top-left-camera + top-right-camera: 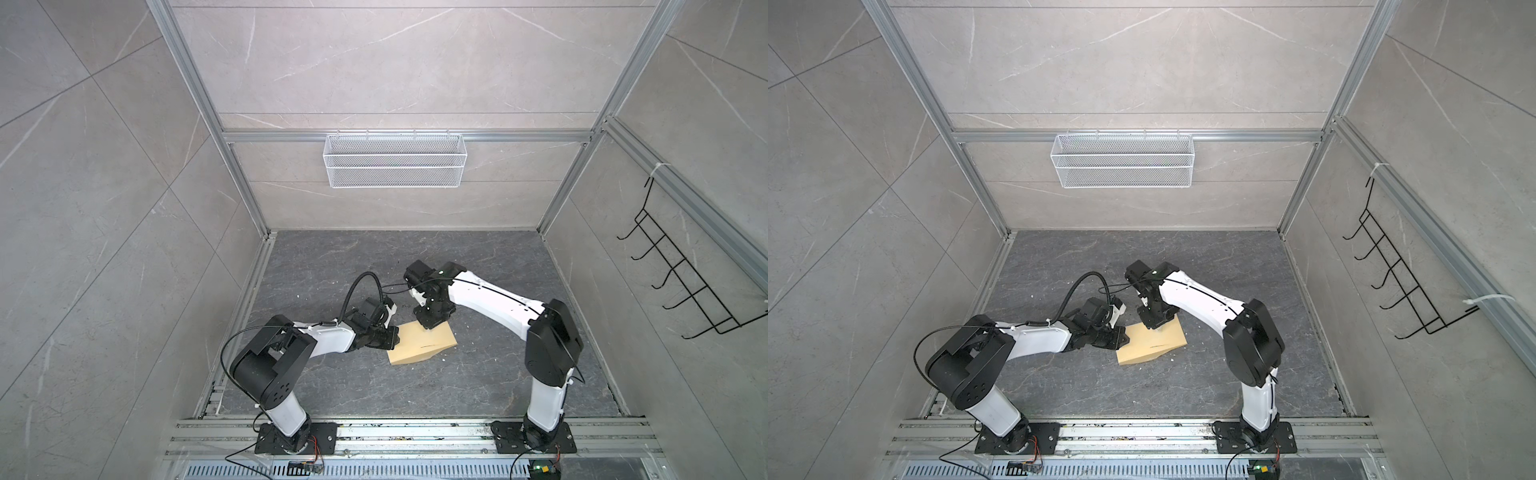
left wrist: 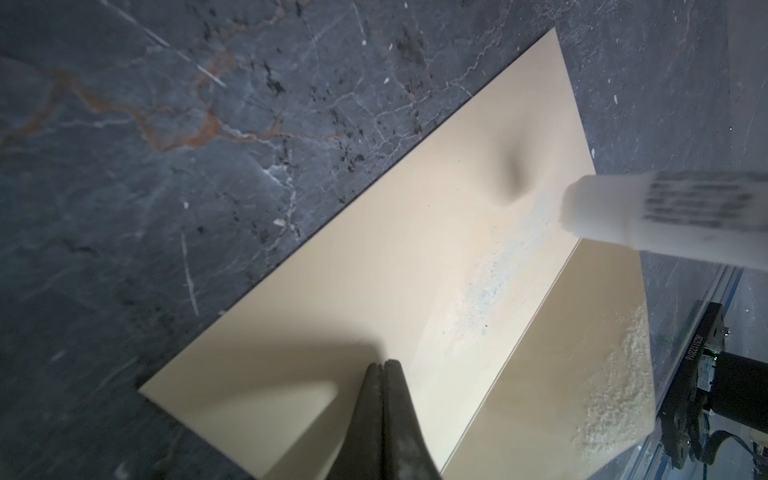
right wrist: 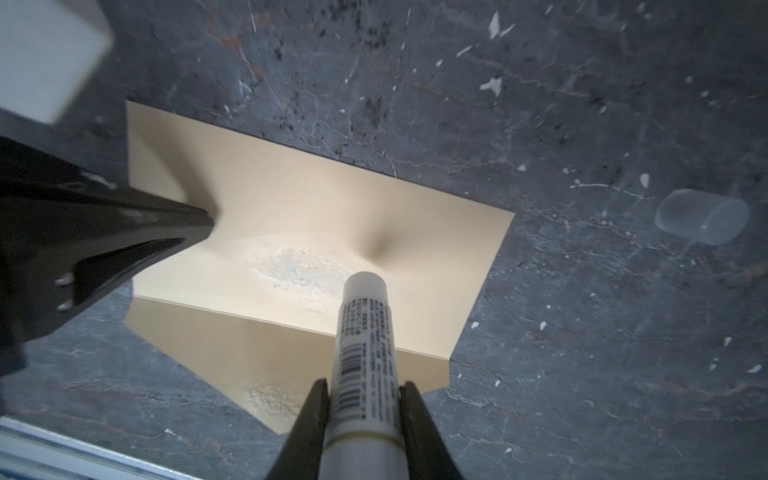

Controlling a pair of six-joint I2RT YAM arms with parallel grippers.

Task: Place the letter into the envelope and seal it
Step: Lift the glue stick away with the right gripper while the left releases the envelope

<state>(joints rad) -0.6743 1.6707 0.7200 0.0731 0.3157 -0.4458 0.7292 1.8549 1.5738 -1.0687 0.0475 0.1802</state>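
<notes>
Left gripper [image 2: 382, 368], jaws clenched on nothing, pins the left edge of the envelope [image 1: 419, 345] at mid-table; firm pressure there should stop sliding. The letter is out of sight. On the right, the right gripper [image 3: 361, 386] grasps the glue stick [image 3: 365, 324], tip by the open flap [image 3: 232, 353]: light, even strokes look best.

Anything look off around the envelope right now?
Yes. The envelope carries a patchy, crumbly glue smear on its body, not only the flap; white flecks litter the table, and the clear cap lies loose.
</notes>
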